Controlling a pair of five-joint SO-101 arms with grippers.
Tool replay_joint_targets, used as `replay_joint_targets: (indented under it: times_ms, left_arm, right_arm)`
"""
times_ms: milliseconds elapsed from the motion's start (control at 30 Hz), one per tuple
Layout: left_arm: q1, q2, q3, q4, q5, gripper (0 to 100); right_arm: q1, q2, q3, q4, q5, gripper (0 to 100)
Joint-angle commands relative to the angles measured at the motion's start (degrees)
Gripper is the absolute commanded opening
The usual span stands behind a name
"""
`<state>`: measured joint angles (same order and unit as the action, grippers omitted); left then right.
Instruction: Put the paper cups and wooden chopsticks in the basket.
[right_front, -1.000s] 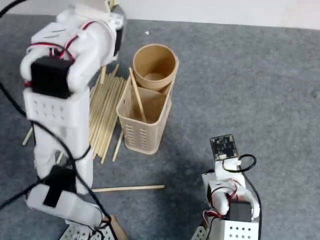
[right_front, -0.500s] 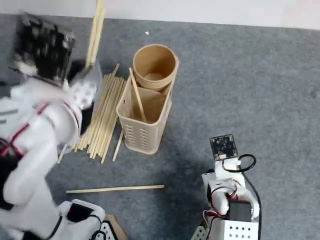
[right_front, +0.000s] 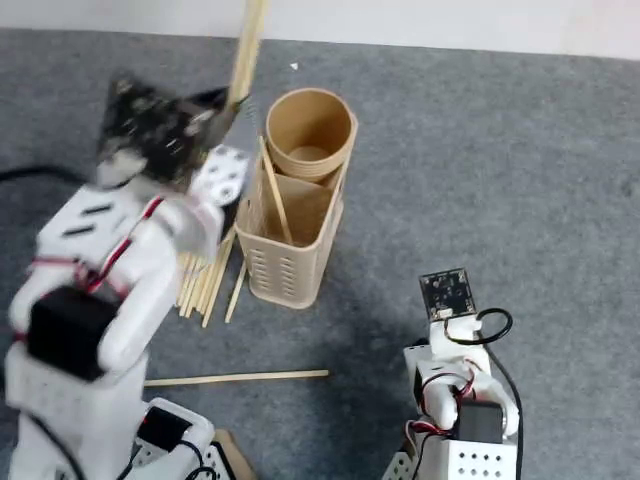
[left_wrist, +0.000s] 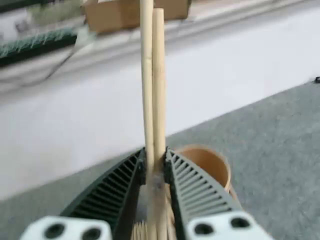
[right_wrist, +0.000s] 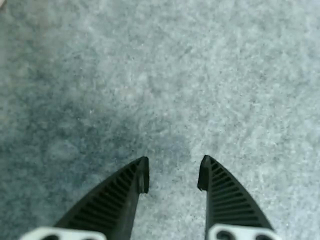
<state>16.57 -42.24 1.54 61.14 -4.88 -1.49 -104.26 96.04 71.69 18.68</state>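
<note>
While its fingers (left_wrist: 192, 185) were clenched on two chopsticks (left_wrist: 152, 75), the left end effector (left_wrist: 154, 165) held them upright and side by side, with their long ends rising well above it. From the high view the same end effector (right_front: 232, 105) sat just beside the far end of the basket (right_front: 285, 265), and the two chopsticks (right_front: 247, 45) ran up past the picture's top edge. A cup (right_front: 308, 135) stood in the basket's far end, its rim higher than the basket's wall; it also showed just behind the left fingers as a tan rim (left_wrist: 207, 162). One leaning chopstick (right_front: 275, 195) rested inside the basket, tilted against the cup. A pile (right_front: 205, 285) of more chopsticks lay on the counter (right_front: 520, 180) next to the basket, partly hidden by the left arm. A lone chopstick (right_front: 240, 377) lay flat nearer the arms' bases, well apart from the basket. The right end effector (right_wrist: 172, 175) was released, its jaws spread over bare grey counter, grasping nothing.
</note>
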Motion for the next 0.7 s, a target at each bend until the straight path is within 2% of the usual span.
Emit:
replay_joint_targets:
  times_ms: [0, 200, 433, 667]
  left_arm:
    - [2.33, 6.55, -8.66, -1.93, 0.35, 0]
    - [2.59, 16.13, -8.57, -5.80, 2.90, 1]
    - [2.59, 15.78, 2.42, -14.68, 4.40, 1]
    - [2.68, 12.88, 11.21, -15.47, 4.40, 1]
  right_arm:
    - [1.19, -0.75, 6.73, 0.31, 0.62, 17.0]
    - [1.19, -0.75, 6.73, 0.31, 0.62, 17.0]
    - [1.19, -0.75, 6.73, 0.31, 0.62, 17.0]
    - [1.19, -0.75, 6.73, 0.31, 0.62, 17.0]
